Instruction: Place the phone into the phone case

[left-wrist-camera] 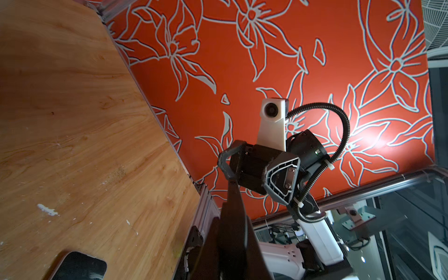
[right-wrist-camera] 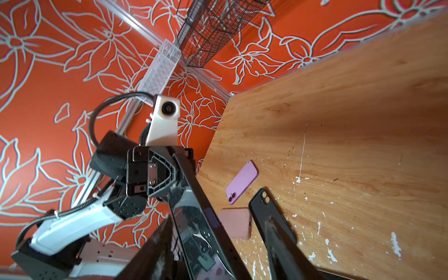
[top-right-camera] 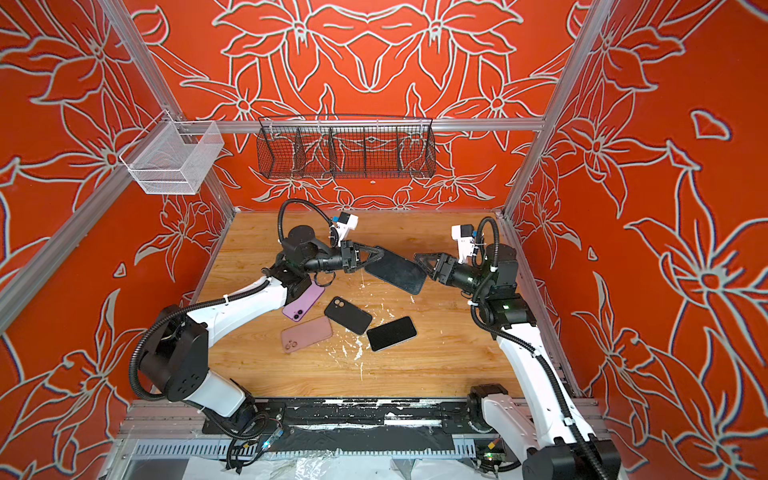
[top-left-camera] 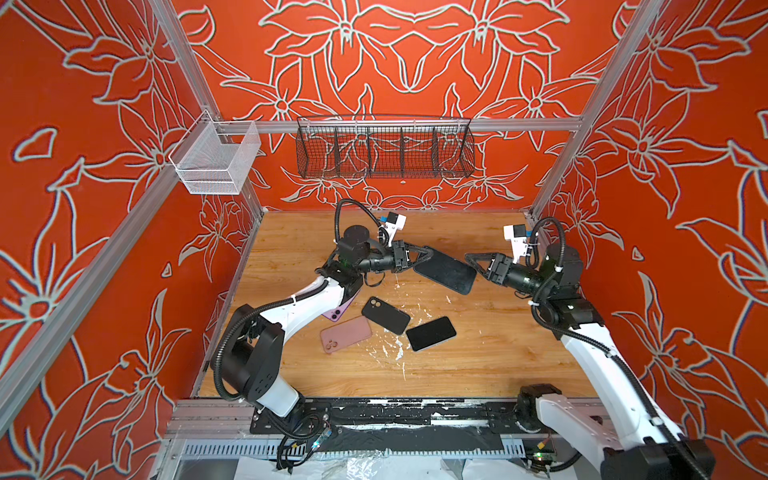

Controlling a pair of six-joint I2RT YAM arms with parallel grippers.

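Note:
A large dark phone [top-left-camera: 446, 272] [top-right-camera: 397, 272] with a glossy screen hangs tilted above the back of the table. My left gripper [top-left-camera: 428, 253] [top-right-camera: 380, 254] [left-wrist-camera: 232, 242] is shut on its left end. My right gripper [top-left-camera: 471, 259] [top-right-camera: 419, 259] [right-wrist-camera: 218, 252] is open, one finger on each side of the phone's [right-wrist-camera: 198, 230] right end without pressing it. A black phone case [top-left-camera: 385, 315] [right-wrist-camera: 269, 213] and a pink case [top-left-camera: 345, 333] [right-wrist-camera: 236, 225] lie on the table below.
A purple phone [top-left-camera: 338, 311] [right-wrist-camera: 242, 181] lies partly under my left arm. A black phone [top-left-camera: 431, 333] lies screen up beside the cases. White scuffs mark the wooden table [top-left-camera: 498, 353]. A black wire basket [top-left-camera: 384, 151] and a white mesh basket [top-left-camera: 216, 160] hang at the back.

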